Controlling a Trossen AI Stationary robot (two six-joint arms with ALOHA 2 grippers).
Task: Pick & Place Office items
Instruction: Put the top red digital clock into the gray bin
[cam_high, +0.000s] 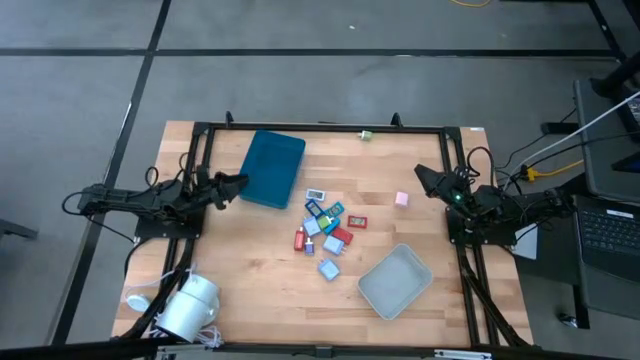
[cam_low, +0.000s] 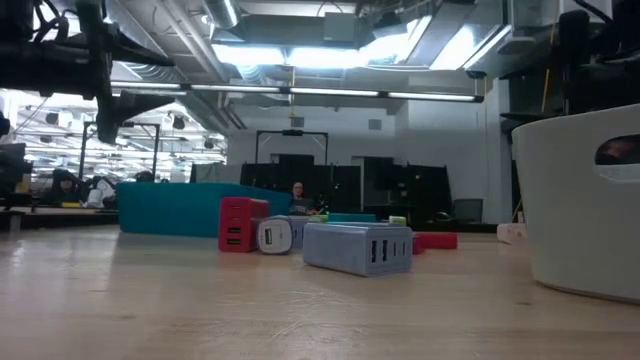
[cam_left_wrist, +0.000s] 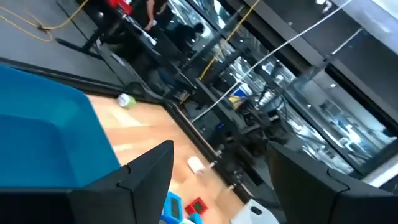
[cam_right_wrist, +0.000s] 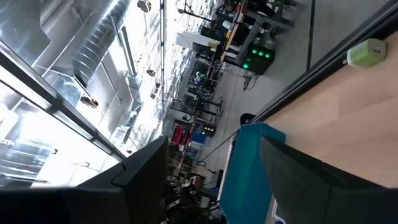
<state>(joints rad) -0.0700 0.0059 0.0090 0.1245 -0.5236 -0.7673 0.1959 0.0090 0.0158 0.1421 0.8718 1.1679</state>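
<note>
Several small office items (cam_high: 325, 228) in red, blue, light blue and green lie in a cluster on the wooden table's middle. A pink one (cam_high: 401, 199) lies apart to the right, a pale green one (cam_high: 366, 134) at the far edge. In the low view a red block (cam_low: 240, 224) and a grey-blue block (cam_low: 358, 247) stand nearest. My left gripper (cam_high: 238, 183) is open and empty beside the dark teal tray (cam_high: 272, 169); its own wrist view (cam_left_wrist: 221, 171) shows the gap. My right gripper (cam_high: 422, 176) is open and empty at the table's right, right of the pink item.
A pale grey tray (cam_high: 395, 281) stands at the near right of the table; it fills the low view's right side (cam_low: 580, 200). A white cylinder-shaped device (cam_high: 187, 306) with cords lies at the near left corner. A black frame (cam_high: 320, 127) runs along the table's far edge and sides.
</note>
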